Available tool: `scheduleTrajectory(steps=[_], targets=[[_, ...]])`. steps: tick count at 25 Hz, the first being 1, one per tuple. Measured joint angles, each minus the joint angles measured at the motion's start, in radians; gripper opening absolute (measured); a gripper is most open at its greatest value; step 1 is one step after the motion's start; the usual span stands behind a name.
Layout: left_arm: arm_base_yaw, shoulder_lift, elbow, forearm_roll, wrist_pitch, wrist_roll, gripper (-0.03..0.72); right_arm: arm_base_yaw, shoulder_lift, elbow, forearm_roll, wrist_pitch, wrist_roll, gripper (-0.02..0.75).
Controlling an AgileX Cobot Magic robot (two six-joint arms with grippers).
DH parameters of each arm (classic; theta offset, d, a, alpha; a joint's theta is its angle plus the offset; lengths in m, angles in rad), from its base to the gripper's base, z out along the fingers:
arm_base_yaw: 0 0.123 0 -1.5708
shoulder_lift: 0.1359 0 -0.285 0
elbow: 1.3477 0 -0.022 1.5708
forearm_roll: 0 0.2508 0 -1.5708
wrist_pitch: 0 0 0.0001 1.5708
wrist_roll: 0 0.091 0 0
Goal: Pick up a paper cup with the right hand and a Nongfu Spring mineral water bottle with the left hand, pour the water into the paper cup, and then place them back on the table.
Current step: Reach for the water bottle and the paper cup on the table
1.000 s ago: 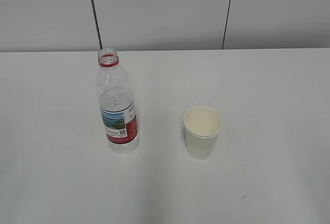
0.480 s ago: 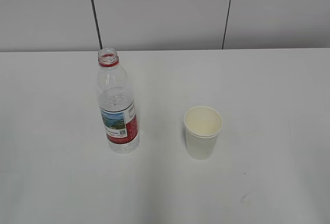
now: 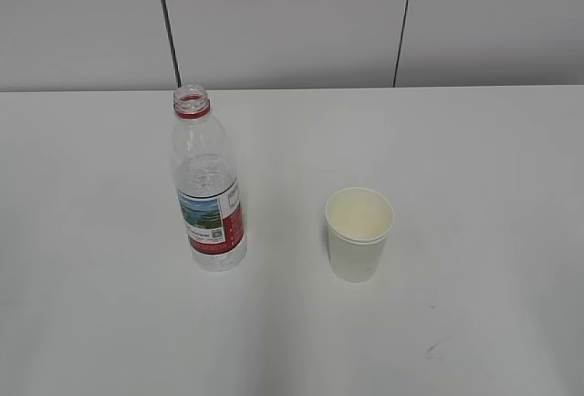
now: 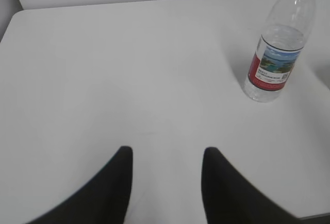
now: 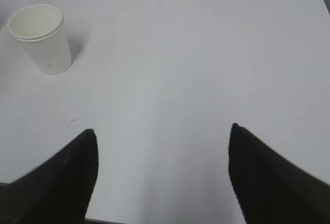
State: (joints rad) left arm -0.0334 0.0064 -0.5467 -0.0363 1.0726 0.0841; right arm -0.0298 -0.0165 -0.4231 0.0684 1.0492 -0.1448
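Note:
The Nongfu Spring mineral water bottle stands upright and uncapped on the white table, left of centre. It holds water up to about the top of its label. It also shows in the left wrist view at the upper right. The paper cup stands upright to its right, and shows in the right wrist view at the upper left. My left gripper is open and empty, well short of the bottle. My right gripper is open wide and empty, far from the cup. Neither arm shows in the exterior view.
A grey panelled wall rises behind the table's far edge. A faint dark scuff mark lies on the table in front of the cup; it also shows in the right wrist view.

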Motion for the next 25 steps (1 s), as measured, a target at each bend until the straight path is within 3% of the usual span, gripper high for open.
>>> scheduleTrajectory(steps=[25], targets=[[0.0, 0.0, 0.0, 0.0, 0.0, 0.0, 0.276, 0.0, 0.0, 0.0, 0.0, 0.0, 0.0, 0.582]])
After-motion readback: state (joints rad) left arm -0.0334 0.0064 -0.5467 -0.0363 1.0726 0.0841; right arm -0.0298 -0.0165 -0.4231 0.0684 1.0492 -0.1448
